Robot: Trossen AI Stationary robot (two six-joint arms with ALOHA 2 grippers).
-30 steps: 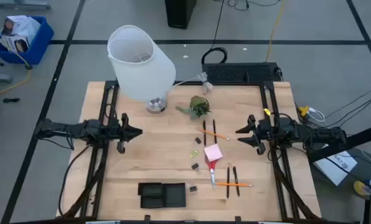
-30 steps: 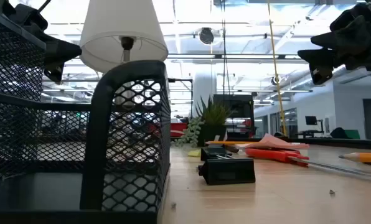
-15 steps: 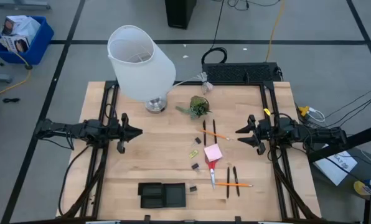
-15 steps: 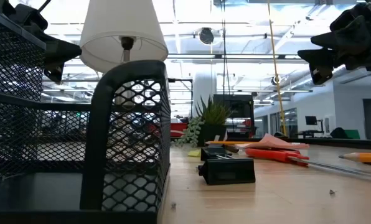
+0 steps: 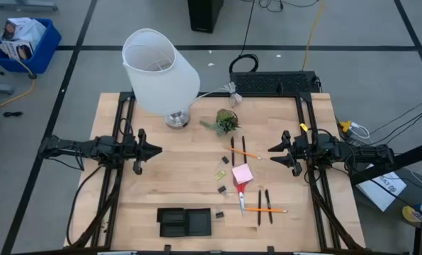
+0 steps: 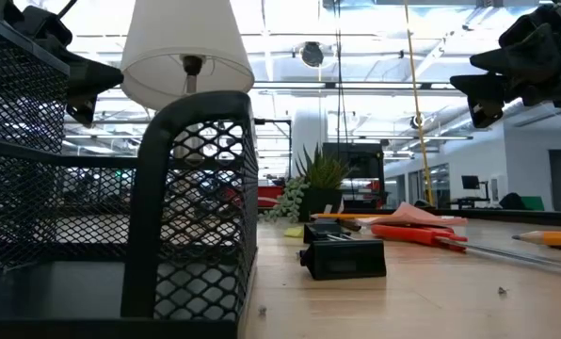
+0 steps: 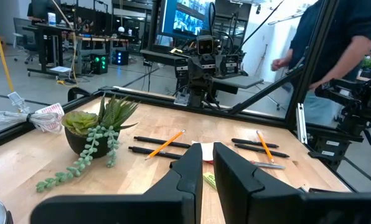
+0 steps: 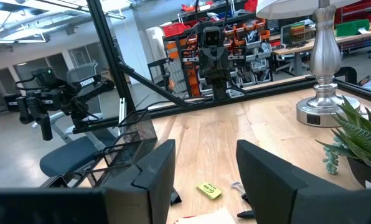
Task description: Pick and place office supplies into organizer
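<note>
Supplies lay scattered ahead of both my grippers, none of them taken yet, and the organizer (image 5: 185, 222) sat bare near the table's front edge, well off to the side of either arm. My left gripper (image 5: 153, 150) hovered clenched on nothing, fingers all but touching in its wrist view. My right gripper (image 5: 273, 149) hovered with its jaws parted and empty, facing the left one across the table.

Between the two grippers, nearer my right, lay the pink sticky pad (image 5: 241, 174), with the red scissors (image 5: 241, 194) touching its near edge. An orange pencil (image 5: 246, 154) lay slanted across two black pens (image 5: 233, 149) just ahead of my right fingertips. A second pencil (image 5: 268, 210) crossed two more pens toward the front. Black clips (image 5: 222, 189) and a yellow-green piece (image 5: 219, 173) dotted the wood beside the pad. Plant (image 5: 226, 121) and lamp (image 5: 159, 71) stood farther back, not my business.

My read: the pad looked light and soft, best pinched across opposite edges so the sheets would not fan. The pencils and pens seemed stiff, thin and prone to roll; a grip at mid-length, squarely across the shaft, should hold. The scissors looked heaviest, likely best taken near the pivot. The clips looked tiny and fiddly.
</note>
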